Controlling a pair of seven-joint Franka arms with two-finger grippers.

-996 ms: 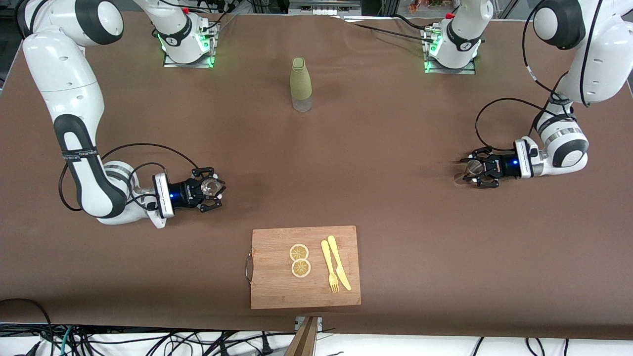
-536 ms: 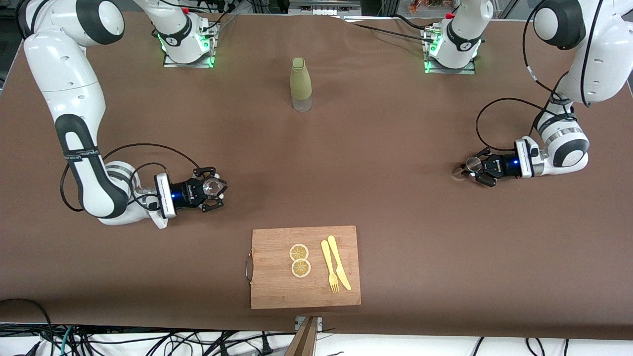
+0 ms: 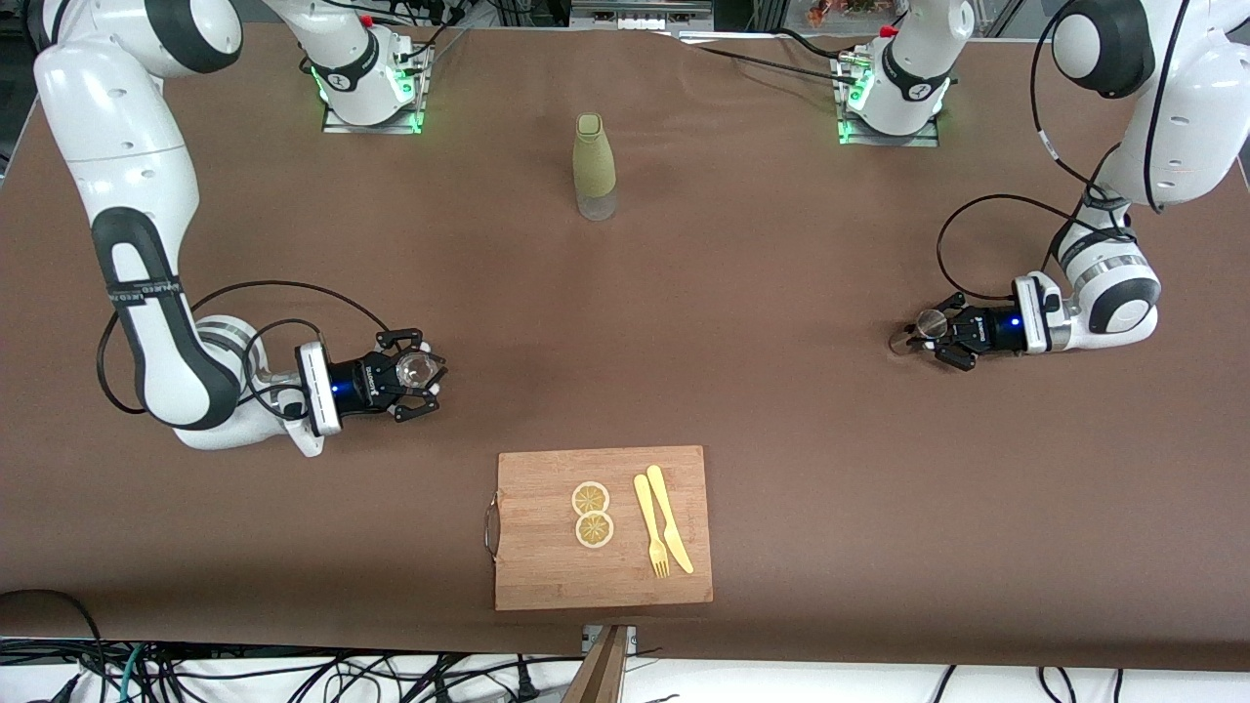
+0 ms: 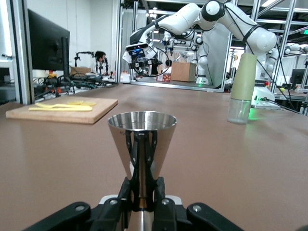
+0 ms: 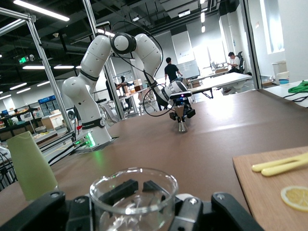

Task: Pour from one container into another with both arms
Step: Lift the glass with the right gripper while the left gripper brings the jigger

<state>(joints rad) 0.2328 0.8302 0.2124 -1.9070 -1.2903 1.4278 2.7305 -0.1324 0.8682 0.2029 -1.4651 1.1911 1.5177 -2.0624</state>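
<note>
Left gripper (image 3: 920, 337), out over the open table, pinches the steel jigger (image 4: 142, 139) at its narrow waist: light, stiff, slippery. Right gripper (image 3: 418, 376) clamps the glass cup (image 5: 133, 198): fragile, probably empty.

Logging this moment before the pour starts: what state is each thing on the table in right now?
left gripper: shut on the steel jigger, which is upright.
right gripper: shut on the clear glass, upright, rim up.
green bottle: upright, capped, untouched between the bases.
cutting board: flat, holding two lemon slices, a fork and a knife.
</note>
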